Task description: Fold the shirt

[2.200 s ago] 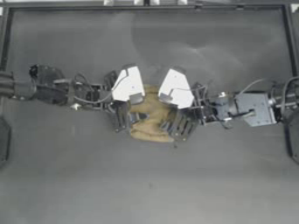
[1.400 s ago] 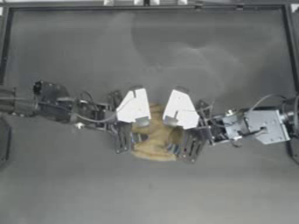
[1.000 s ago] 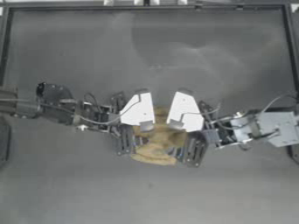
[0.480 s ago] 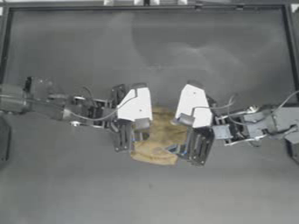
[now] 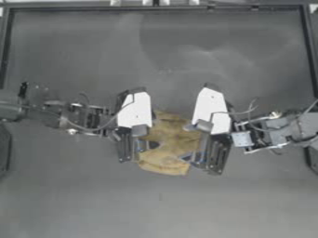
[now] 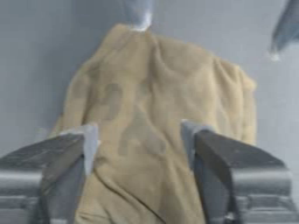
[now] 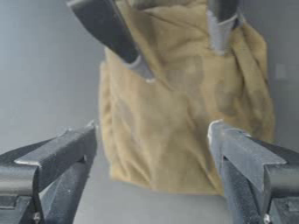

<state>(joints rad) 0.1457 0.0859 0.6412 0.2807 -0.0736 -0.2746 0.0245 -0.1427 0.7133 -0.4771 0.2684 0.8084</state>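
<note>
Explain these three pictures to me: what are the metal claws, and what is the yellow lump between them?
It is a robot with two arms at a dark table. One picture looks straight down; the other two come from cameras on each arm's wrist, looking along its claws. The yellow lump is a shirt, crumpled in the middle of the table. The left gripper comes from the left side, the right gripper from the right; they sit at opposite edges of the shirt. Both have their jaws open, with cloth showing between them. Neither is holding anything yet.
</note>
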